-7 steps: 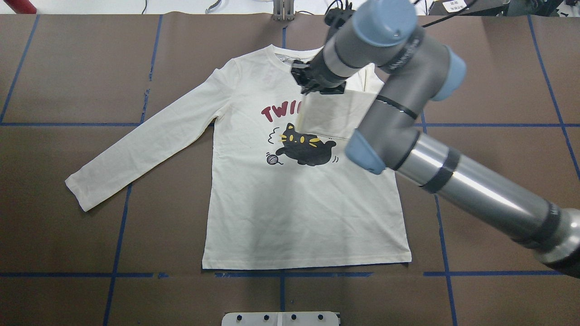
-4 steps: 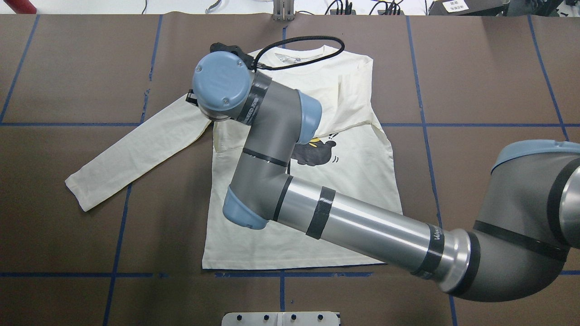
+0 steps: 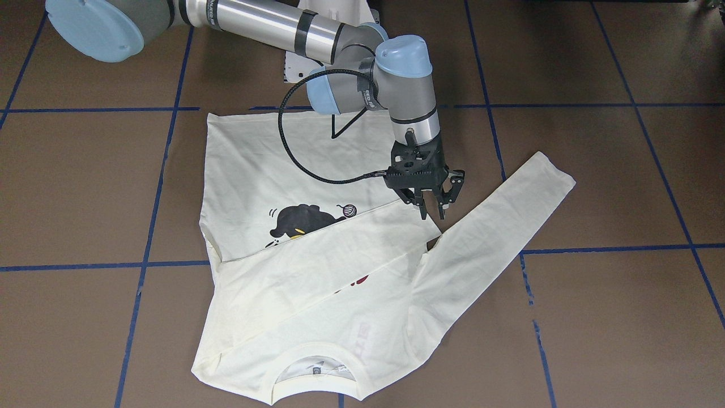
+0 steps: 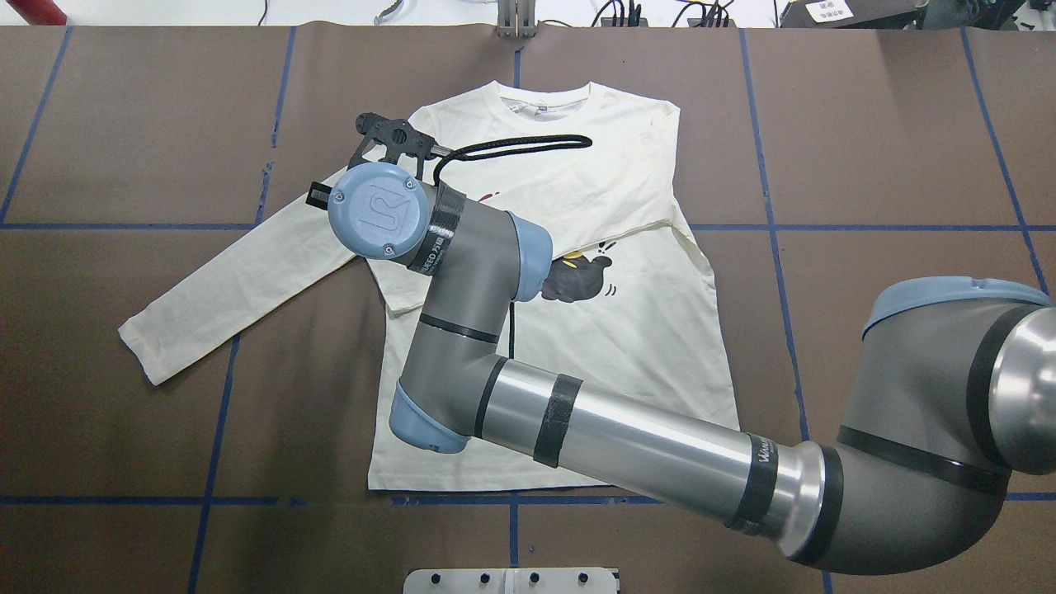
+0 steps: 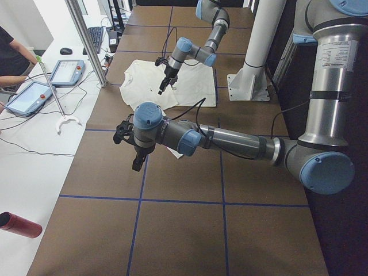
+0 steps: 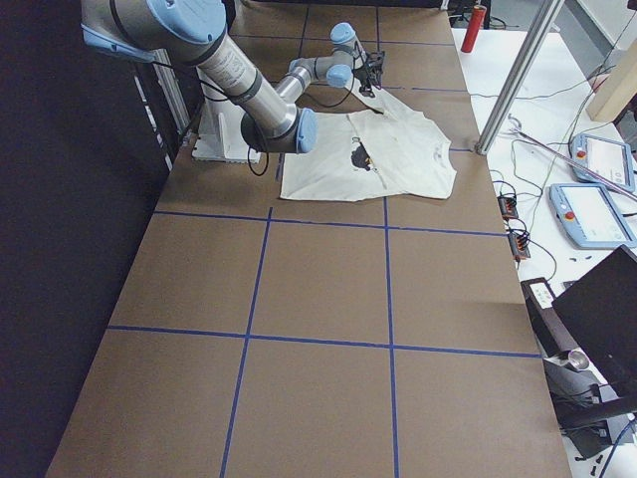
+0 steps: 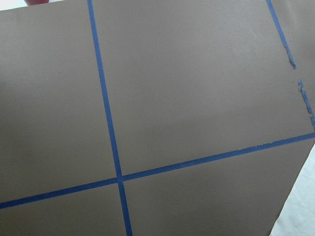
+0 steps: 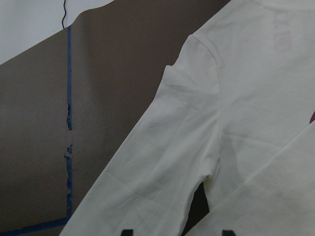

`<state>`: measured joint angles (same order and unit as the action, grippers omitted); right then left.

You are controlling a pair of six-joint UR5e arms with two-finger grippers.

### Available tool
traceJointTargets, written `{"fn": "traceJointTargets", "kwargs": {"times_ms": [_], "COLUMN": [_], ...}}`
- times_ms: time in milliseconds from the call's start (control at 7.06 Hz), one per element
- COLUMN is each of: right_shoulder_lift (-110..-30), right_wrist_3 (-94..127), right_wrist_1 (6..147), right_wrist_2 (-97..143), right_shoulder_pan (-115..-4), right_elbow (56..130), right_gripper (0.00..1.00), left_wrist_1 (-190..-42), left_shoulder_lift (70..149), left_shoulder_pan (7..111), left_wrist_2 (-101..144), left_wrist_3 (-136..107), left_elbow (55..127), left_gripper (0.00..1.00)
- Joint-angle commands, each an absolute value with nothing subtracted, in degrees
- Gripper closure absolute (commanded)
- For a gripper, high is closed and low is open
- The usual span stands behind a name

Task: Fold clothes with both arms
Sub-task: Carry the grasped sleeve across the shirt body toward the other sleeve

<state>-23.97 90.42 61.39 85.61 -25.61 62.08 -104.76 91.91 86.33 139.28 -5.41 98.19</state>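
Though flat, cream T-shirt (image 4: 627,371), sleeve (image 3: 317,260) across cat print (image 3: 303,218); right jaws apart, empty; left jaws unclear

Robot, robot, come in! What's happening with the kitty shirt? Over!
Right gripper open, empty, over cat T-shirt; left gripper unclear. One sleeve folded across, other sleeve flat out. Right arm overhangs shirt.

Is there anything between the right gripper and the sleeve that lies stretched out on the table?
Nothing visible does. The right gripper hangs open just above the T-shirt, near the armpit of the outstretched sleeve, with only air below its fingertips. Its black cable loops over the shirt's body, off to the side, not under the gripper.
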Motion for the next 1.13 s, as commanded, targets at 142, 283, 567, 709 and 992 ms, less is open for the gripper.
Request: {"fn": "traceJointTargets", "kwargs": {"times_ms": [142,283,567,709,992], "right_shoulder_lift": [-37.13,-43.7,-54.44,-57.45,-60.1], "right_wrist_3": [90.7,90.53,89.92,89.74,89.74], "right_wrist_1": [67.01,72.45,72.07,72.07,71.9], "right_wrist_2": [91.38,95.32,106.3,106.52,107.05], "right_shoulder_pan": [-28.54,-31.26,-38.81,-39.28,-39.55], "right_elbow": [82.36,92.1,102.17,104.39,106.16], "right_gripper": [0.0,0.0,0.0,0.0,0.0], "left_wrist_1": [-110.71,-114.4,-119.96,-119.88,-119.8], "left_shoulder_lift": [89.57,88.08,85.88,86.39,87.53], "left_shoulder_pan": [72.48,65.98,61.64,58.39,53.81], "left_wrist_2": [138.96,138.0,137.9,137.55,129.93], "left_wrist_3": [-26.64,-35.85,-40.34,-40.25,-43.65], "left_elbow": [100.45,100.55,99.42,98.8,97.92], "left_gripper": [0.0,0.0,0.01,0.04,0.1]}}
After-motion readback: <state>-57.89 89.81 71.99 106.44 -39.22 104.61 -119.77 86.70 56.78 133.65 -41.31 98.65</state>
